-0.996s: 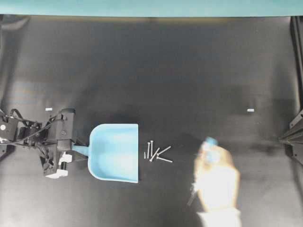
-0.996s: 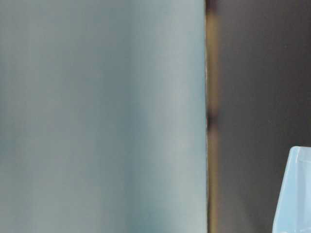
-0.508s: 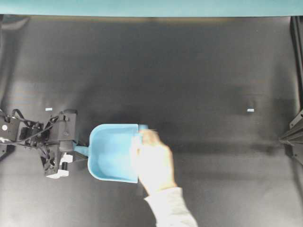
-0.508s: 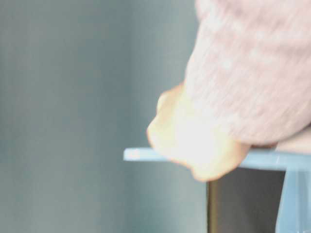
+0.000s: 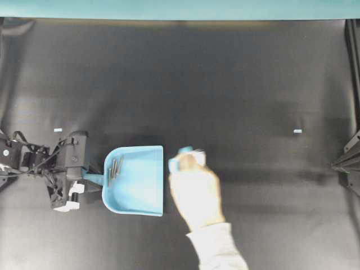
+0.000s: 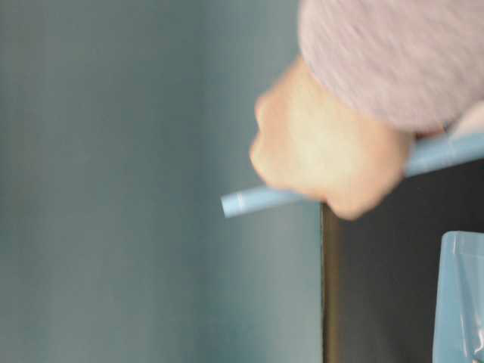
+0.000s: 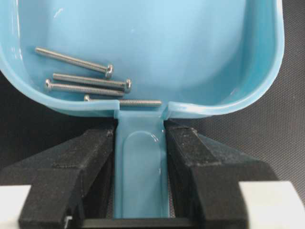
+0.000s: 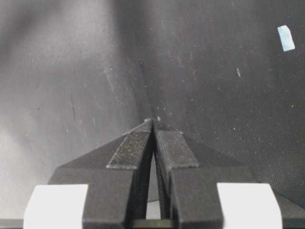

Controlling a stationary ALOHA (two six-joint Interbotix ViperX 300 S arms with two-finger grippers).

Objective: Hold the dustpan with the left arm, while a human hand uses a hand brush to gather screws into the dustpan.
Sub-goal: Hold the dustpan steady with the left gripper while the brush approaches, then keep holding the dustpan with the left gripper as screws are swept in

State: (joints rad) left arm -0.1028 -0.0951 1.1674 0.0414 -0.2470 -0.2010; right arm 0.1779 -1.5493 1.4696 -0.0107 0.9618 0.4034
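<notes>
The light blue dustpan (image 5: 143,185) lies flat on the black table, its mouth facing right. My left gripper (image 5: 85,178) is shut on its short handle (image 7: 140,162), with a black finger (image 7: 93,152) pressed on each side. Several silver screws (image 5: 114,169) lie inside the pan against its back wall (image 7: 81,78). A human hand (image 5: 194,191) in a pale sleeve holds the hand brush (image 5: 180,158) just right of the pan's mouth. From table level, the hand (image 6: 325,155) grips the brush handle (image 6: 249,200) above the pan (image 6: 461,302). My right gripper (image 8: 153,123) is shut, holding nothing.
Small pale blue tape scraps lie on the table at the left (image 5: 58,130) and right (image 5: 297,131); one scrap (image 8: 286,37) shows ahead of the right gripper. The right arm (image 5: 349,160) sits at the table's right edge. A teal strip (image 5: 180,8) runs along the back.
The hand swept the brush leftward from the right side to the pan's mouth, then drew back slightly. The screws moved from the table into the pan. My left gripper kept its hold.
</notes>
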